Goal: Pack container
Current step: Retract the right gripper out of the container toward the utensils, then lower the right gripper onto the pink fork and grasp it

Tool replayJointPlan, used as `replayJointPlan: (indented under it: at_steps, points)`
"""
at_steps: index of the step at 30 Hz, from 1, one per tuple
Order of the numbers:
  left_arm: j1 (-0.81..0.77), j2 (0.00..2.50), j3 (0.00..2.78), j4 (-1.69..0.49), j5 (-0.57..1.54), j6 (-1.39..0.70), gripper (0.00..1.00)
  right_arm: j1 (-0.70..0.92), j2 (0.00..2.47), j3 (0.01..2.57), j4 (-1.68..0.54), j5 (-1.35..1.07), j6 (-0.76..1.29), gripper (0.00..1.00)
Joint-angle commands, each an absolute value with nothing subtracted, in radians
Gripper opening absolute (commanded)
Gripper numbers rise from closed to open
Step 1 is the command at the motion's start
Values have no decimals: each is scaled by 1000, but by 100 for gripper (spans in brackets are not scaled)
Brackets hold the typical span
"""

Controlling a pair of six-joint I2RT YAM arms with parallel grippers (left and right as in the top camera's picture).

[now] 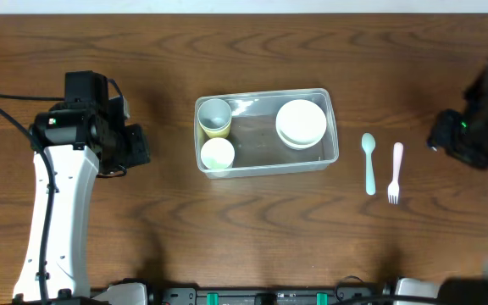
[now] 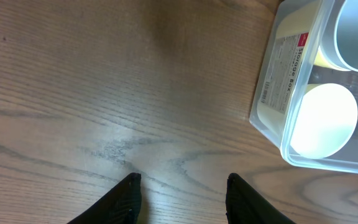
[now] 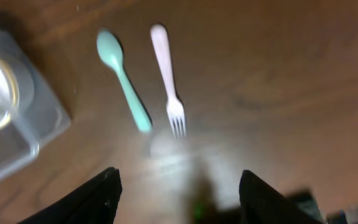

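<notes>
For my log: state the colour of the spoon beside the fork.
Mint-green plastic spoon, clearest in the right wrist view.

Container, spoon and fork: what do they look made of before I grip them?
Container: clear, glossy plastic, it seems; you can see straight through its walls, and the rim catches glints of light.
Spoon: probably matte plastic; an even mint green with no metallic shine.
Fork: likely the same; pale pink, dull and uniform in colour.
</notes>
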State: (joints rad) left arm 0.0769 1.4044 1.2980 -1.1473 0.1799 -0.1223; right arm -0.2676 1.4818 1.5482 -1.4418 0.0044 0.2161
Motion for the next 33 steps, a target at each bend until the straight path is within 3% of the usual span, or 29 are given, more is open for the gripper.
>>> replayJointPlan:
  at_steps: [1,5,8,12,18,33]
  points:
    - [82,1405,1300,-1152,171,-105,45,-278,1406,1530,-1511,3,213,62]
    - [82,1405,1300,-1155,171,-105,45,-278,1274,1422,-1511,-8,238,65]
    - [82,1405,1300,-1155,171,-105,45,-278,1177,1293,-1467,-13,258,81]
    - [82,1405,1300,-1151,172,-105,45,-278,1117,1103,-1313,-43,219,90]
    - [82,1405,1300,-1151,172,-105,45,-282,1226,948,-1055,-94,155,91]
    - [82,1405,1300,-1159,172,-105,45,-283,1676,948,-784,-22,156,84]
